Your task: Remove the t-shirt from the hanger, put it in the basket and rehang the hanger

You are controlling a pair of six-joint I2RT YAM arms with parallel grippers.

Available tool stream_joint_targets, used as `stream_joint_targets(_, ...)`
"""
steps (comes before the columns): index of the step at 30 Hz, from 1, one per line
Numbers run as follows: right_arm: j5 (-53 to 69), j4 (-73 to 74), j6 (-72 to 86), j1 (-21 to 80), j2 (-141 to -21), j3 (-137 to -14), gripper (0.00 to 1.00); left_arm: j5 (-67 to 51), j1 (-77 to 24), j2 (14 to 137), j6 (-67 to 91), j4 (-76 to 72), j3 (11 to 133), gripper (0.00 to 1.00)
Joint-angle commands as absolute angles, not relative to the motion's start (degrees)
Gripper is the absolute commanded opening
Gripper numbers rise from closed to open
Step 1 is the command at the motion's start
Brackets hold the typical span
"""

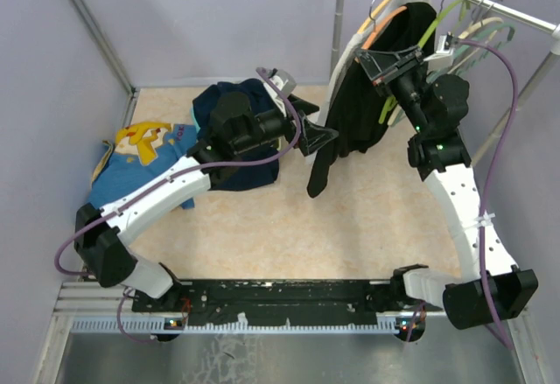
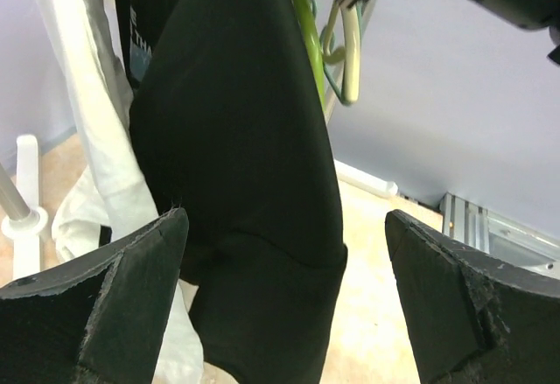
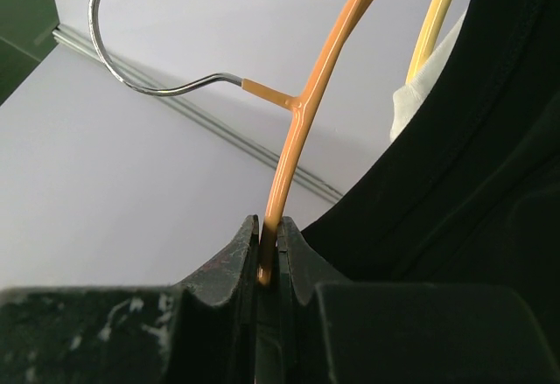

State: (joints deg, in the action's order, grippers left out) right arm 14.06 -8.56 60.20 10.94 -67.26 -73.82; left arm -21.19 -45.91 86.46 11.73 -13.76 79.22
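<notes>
A black t-shirt (image 1: 357, 113) hangs on an orange hanger (image 1: 382, 25) at the left end of the rail. My right gripper (image 1: 382, 62) is shut on the orange hanger's wire (image 3: 289, 165) just below its metal hook (image 3: 140, 69); the black t-shirt (image 3: 472, 183) fills the right of that view. My left gripper (image 1: 317, 137) is open, beside the shirt's hanging lower part. In the left wrist view the black t-shirt (image 2: 236, 139) hangs between and beyond my spread fingers (image 2: 131, 296), not pinched.
A metal rail (image 1: 490, 3) at the top right carries several other hangers, green (image 1: 437, 18) and pale, and a white garment (image 1: 343, 60) behind the black shirt. A navy garment (image 1: 229, 104) and a blue printed shirt (image 1: 140, 152) lie on the table at the left.
</notes>
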Motion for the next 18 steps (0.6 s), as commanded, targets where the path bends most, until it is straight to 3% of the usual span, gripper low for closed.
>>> stream_joint_targets(1,11.98,-16.37,58.75,11.78,-63.2,-75.48,0.0,-21.0,-46.82,82.83,11.99,-14.42,75.59,0.99)
stream_joint_targets(6,12.33,-17.39,59.58,11.78,-63.53,-75.91,0.0,-20.81,-47.94,82.9,12.53,-14.41,73.06,0.97)
stream_joint_targets(9,12.27,-17.84,59.87,11.99,-63.46,-75.94,0.0,-20.16,-48.24,84.0,12.29,-14.99,73.2,0.88)
stream_joint_targets(18,10.54,-17.96,59.67,12.08,-63.3,-76.57,0.0,-20.32,-48.49,85.43,12.22,-14.52,73.59,0.28)
